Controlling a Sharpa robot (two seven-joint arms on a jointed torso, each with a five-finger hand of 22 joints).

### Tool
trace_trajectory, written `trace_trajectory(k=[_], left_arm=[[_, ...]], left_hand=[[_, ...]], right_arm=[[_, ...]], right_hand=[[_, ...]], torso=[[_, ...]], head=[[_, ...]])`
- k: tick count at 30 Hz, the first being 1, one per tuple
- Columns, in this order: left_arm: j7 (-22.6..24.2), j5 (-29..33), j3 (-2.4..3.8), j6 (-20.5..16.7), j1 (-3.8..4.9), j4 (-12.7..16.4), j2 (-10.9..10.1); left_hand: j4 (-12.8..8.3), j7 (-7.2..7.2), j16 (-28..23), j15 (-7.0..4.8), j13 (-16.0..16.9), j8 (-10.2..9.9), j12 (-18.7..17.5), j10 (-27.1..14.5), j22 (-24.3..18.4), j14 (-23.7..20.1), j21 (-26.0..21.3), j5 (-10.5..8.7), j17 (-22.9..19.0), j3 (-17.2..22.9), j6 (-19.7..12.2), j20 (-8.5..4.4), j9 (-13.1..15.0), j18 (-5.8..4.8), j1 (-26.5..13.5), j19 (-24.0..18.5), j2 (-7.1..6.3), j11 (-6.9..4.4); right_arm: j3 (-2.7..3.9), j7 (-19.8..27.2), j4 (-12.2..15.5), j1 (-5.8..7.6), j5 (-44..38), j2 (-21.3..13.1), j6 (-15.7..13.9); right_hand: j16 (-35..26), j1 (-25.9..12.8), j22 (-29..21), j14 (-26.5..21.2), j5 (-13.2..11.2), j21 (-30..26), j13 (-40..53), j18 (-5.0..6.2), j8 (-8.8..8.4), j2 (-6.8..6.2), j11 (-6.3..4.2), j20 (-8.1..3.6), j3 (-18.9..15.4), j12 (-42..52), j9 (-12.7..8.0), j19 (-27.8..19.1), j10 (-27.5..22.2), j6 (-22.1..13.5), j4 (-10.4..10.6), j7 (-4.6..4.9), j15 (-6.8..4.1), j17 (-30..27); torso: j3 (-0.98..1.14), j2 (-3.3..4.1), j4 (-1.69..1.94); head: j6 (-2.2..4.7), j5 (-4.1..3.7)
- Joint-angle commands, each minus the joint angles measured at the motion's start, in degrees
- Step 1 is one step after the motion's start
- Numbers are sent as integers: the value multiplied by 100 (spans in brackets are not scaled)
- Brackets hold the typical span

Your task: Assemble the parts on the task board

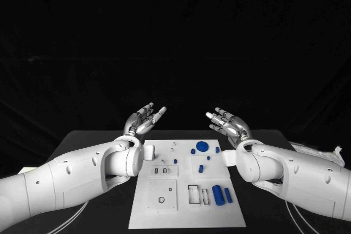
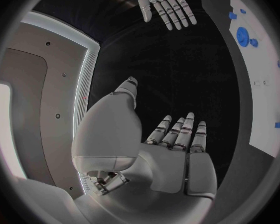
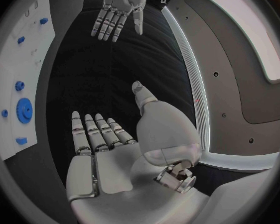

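Note:
The white task board [image 1: 146, 216] lies flat in the middle of the black table. Near its far edge sits a round blue gear [image 1: 203, 145] with small blue pegs around it. Two blue cylinders [image 1: 219, 194] lie side by side at the board's near right. My left hand [image 1: 144, 120] is raised above the board's far left corner, palm inward, fingers straight and apart, empty. My right hand [image 1: 227, 124] is raised above the far right corner, likewise spread and empty. The left wrist view shows my left hand [image 2: 177, 149] and the gear [image 2: 242, 36]; the right wrist view shows my right hand [image 3: 99, 144] and the gear [image 3: 24, 109].
Rectangular slots and small holes [image 1: 195, 194] mark the board's near half. A crumpled clear bag [image 1: 322, 154] lies at the table's right edge. Cables run below my arms.

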Motion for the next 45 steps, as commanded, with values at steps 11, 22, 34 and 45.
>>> trace_trajectory(k=[11,22,34,45], left_arm=[[242,88,3,522,10,31,-238],[75,212,2,1130,33,458,-674],[-155,240,28,1420,86,1497,-1236],[-124,479,94,1448,171,2200,-1606]], left_hand=[[-7,835,577,65,163,342,305,1694,263,2176,494,-28,281,340,1557,99,171,111,501,1210,432,136],[-443,444,1084,-571,242,732,735,4478,665,4192,1655,-44,473,516,3915,-208,259,443,843,4324,767,-376],[-722,361,1110,-802,217,507,428,4874,748,4894,2047,-69,755,788,4177,-501,193,427,1004,5296,656,-509],[-715,369,1049,-798,215,425,328,4895,774,4898,2123,-76,836,755,4186,-521,189,407,890,5380,588,-500]], right_arm=[[39,-53,-456,49,-1797,-30,789],[90,-465,-774,274,-3901,-31,802],[163,-1520,-949,660,-6683,-60,1341],[187,-2337,-751,904,-8813,8,1938]], right_hand=[[479,1038,257,3432,69,625,189,674,381,158,-145,35,227,452,223,2396,3288,2790,-742,635,-208,202],[665,1034,326,5105,-10,1143,167,715,307,33,-456,-435,728,324,216,3692,4387,4017,-1179,418,-710,231],[1214,1069,855,6707,-42,2270,200,705,291,-270,-801,-1045,733,280,236,5025,5190,4517,-1195,153,-1212,594],[5806,763,2459,6913,-73,4392,182,584,207,-443,-945,-1234,959,200,225,5559,5106,4695,-1151,13,-1358,4191]], torso=[[0,2,-15],[-13,148,24],[-80,584,201],[-131,1009,332]], head=[[-57,-55],[-28,-124],[120,-278],[288,-441]])
